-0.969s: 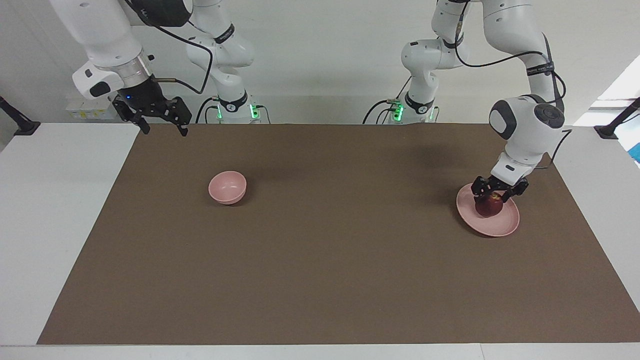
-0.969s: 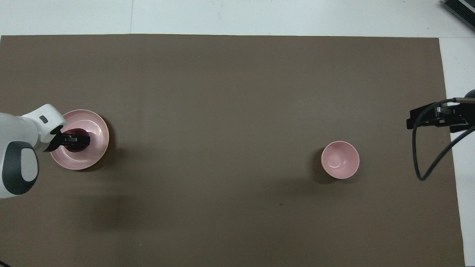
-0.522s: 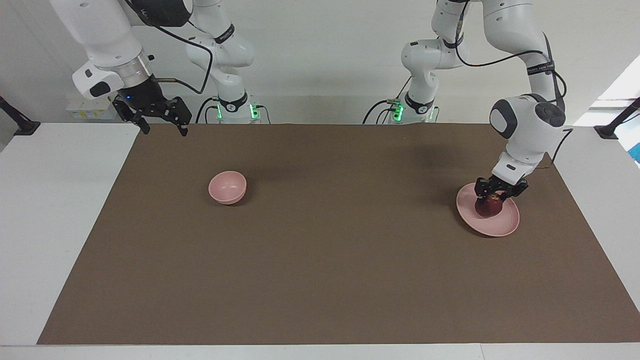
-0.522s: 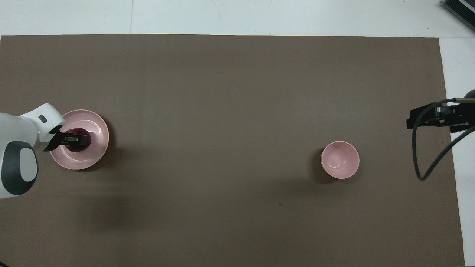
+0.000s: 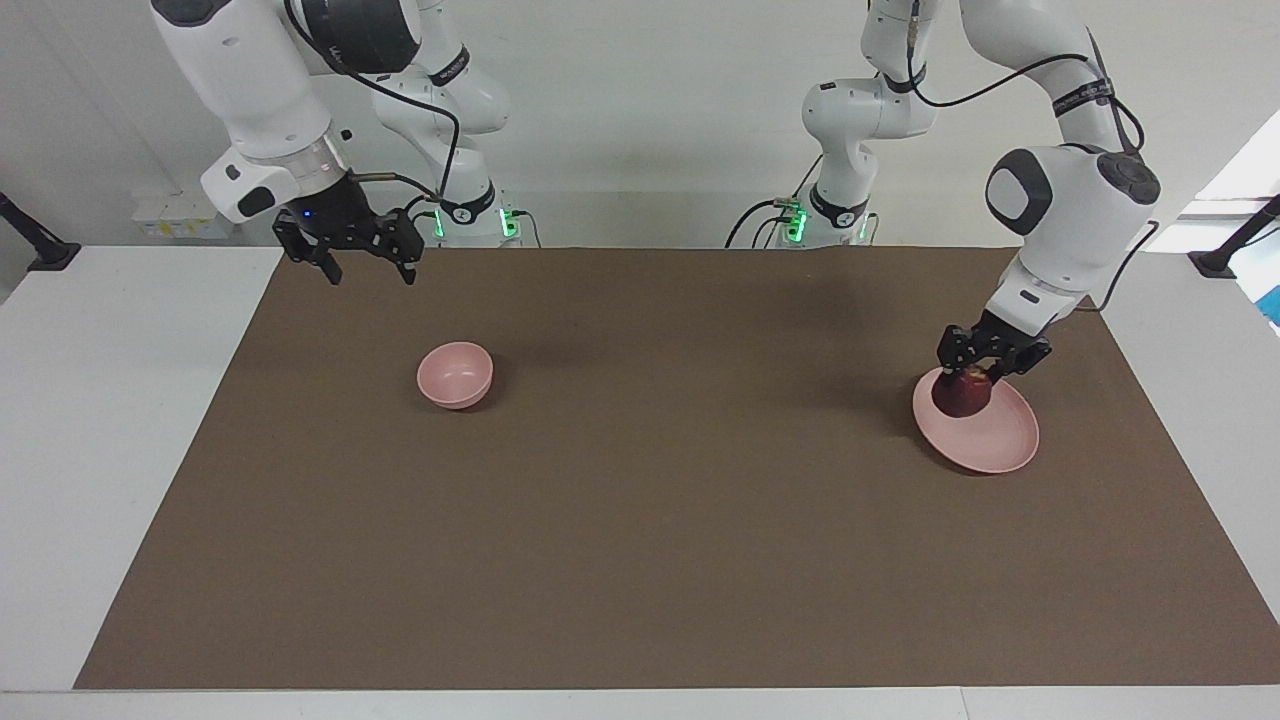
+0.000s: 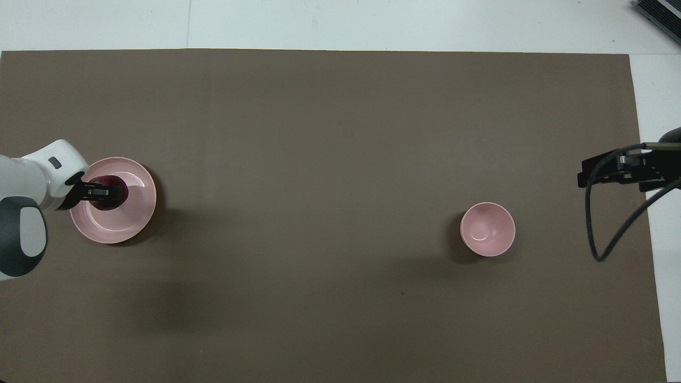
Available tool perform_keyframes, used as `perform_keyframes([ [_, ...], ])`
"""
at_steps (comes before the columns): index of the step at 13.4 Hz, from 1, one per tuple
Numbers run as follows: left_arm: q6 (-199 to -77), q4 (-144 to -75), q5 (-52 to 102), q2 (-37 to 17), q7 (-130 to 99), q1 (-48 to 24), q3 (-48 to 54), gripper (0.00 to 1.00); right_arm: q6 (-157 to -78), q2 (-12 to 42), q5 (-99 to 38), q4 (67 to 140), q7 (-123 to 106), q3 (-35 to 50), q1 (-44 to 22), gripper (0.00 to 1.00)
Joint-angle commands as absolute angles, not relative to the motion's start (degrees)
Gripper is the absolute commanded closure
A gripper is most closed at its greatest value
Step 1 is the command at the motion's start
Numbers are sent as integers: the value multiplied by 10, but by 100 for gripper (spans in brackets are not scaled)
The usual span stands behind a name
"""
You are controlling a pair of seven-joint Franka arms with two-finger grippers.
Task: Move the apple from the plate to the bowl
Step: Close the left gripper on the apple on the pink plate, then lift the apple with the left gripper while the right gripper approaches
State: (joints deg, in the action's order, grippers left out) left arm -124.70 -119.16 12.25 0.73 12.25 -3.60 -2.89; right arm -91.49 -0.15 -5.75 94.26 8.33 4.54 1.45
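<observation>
Dark red apple [image 5: 962,394] clamped in left gripper [image 5: 968,385], raised just over the pink plate [image 5: 990,440]. Right gripper [image 5: 366,270] hangs spread wide, waiting, bowl [image 5: 455,374] below it, nearby.

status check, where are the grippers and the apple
Left gripper shut on the apple, just over the plate. Right gripper open, up over the mat's edge, waiting. Bowl empty, nothing between plate and bowl.
</observation>
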Motion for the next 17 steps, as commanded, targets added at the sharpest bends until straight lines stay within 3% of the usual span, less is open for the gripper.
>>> perform_keyframes([
  [1, -1242, -1186, 188, 8, 121, -93, -33, 100, -948, 13, -110, 967, 167, 46, -4, 0],
  [6, -1341, -1196, 363, 5, 27, -187, -4, 100, -1004, 78, -257, 967, 366, 46, -46, 0],
  [13, -1571, -1210, 547, 3, -1, -192, 133, 100, -1156, 147, -426, 962, 646, 46, -119, 0],
  [17, -1597, -1209, 563, 2, -8, -192, 164, 100, -1192, 168, -417, 925, 689, 46, -153, 0],
])
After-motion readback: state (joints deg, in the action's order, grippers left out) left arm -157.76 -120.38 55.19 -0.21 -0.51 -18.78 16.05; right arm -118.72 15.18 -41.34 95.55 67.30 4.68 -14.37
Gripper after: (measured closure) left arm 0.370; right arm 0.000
